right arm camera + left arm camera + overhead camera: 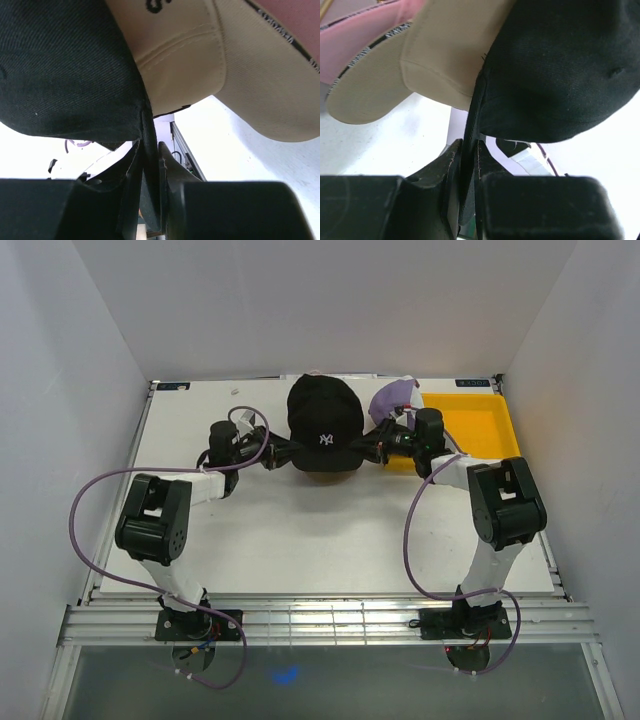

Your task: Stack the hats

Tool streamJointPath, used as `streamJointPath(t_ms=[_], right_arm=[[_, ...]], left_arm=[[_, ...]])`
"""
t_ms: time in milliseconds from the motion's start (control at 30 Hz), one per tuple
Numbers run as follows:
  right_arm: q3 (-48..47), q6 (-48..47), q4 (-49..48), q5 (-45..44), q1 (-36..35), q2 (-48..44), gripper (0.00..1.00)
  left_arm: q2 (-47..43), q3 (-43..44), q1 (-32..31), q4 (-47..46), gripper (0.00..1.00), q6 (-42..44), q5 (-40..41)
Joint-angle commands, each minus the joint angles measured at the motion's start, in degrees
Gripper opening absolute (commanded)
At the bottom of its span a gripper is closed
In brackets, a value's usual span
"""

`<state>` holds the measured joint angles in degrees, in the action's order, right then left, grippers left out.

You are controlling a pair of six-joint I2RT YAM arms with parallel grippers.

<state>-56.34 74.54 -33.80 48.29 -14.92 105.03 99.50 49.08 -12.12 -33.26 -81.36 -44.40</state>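
The black hat (325, 425) hangs between my two grippers at the table's far middle. My left gripper (283, 452) is shut on its left rim and my right gripper (368, 448) on its right rim. The left wrist view shows the jaws (469, 155) pinching the black hat's (560, 70) edge, with the beige hat (450, 45) and the pink hat (355, 45) right beside it. From the right wrist, my gripper (150, 155) clamps the black hat (65, 65) next to the beige hat (190, 65) and a strip of pink hat (295, 20). The purple hat (392, 397) lies behind to the right.
A flat yellow tray (480, 425) lies at the back right, close to the right arm. White walls enclose the table on three sides. Purple cables loop from both arms over the near part of the table.
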Motion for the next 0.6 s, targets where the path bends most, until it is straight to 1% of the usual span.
streamJointPath(t_ms=[0, 400, 500, 567], right_arm=[[1.5, -3.7, 1.7, -0.7, 2.8, 1.8, 0.17], [-2.3, -8.3, 8.2, -2.0, 3.1, 3.7, 0.18], [-2.6, -8.9, 9.3, -2.1, 3.3, 3.9, 0.19], [-2.7, -9.2, 9.5, -2.1, 3.3, 3.7, 0.23]], left_arm=[[0.7, -1.4, 1.3, 0.8, 0.00, 2.1, 0.8], [4.4, -1.1, 1.3, 1.2, 0.00, 3.9, 0.8], [4.8, -1.2, 1.3, 1.7, 0.00, 4.5, 0.7], [4.8, -1.3, 1.3, 1.8, 0.00, 4.9, 0.6]])
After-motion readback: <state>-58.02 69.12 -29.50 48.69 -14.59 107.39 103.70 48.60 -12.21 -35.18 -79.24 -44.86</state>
